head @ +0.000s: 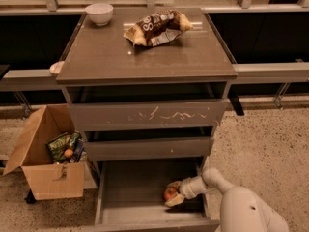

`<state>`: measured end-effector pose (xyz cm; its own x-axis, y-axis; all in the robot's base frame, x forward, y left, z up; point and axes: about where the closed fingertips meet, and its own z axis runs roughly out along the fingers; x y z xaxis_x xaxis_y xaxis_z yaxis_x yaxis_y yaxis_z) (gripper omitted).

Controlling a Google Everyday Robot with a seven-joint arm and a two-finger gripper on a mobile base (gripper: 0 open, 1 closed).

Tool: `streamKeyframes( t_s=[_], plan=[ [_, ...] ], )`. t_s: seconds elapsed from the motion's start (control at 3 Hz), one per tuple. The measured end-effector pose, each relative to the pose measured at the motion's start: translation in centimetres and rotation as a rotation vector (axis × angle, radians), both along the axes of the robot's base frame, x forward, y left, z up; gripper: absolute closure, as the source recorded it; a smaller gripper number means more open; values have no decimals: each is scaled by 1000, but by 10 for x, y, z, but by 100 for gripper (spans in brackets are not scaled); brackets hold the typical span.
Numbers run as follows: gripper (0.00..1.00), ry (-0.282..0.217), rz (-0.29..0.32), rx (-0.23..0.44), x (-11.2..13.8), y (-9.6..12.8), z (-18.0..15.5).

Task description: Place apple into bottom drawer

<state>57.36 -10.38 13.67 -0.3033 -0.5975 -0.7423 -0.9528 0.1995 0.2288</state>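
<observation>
The red-orange apple is inside the open bottom drawer, at the right side, low over its grey floor. My gripper reaches into the drawer from the right. Its pale fingers lie above and below the apple and are open. I cannot tell whether the apple touches the drawer floor. The white arm comes in from the bottom right corner of the view.
The middle drawer and the scratched top drawer stand slightly pulled out above it. On the cabinet top lie a snack bag and a white bowl. An open cardboard box with packets stands on the floor at the left.
</observation>
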Motion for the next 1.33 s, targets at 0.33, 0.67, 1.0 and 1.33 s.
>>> streamKeyframes(
  t_s=[0.33, 0.67, 1.0, 1.33],
  plan=[
    [0, -7, 6, 14, 1, 2, 0],
    [0, -37, -9, 33, 5, -10, 11],
    [0, -98, -8, 32, 3, -38, 45],
    [0, -175, 15, 80, -11, -69, 105]
  ],
)
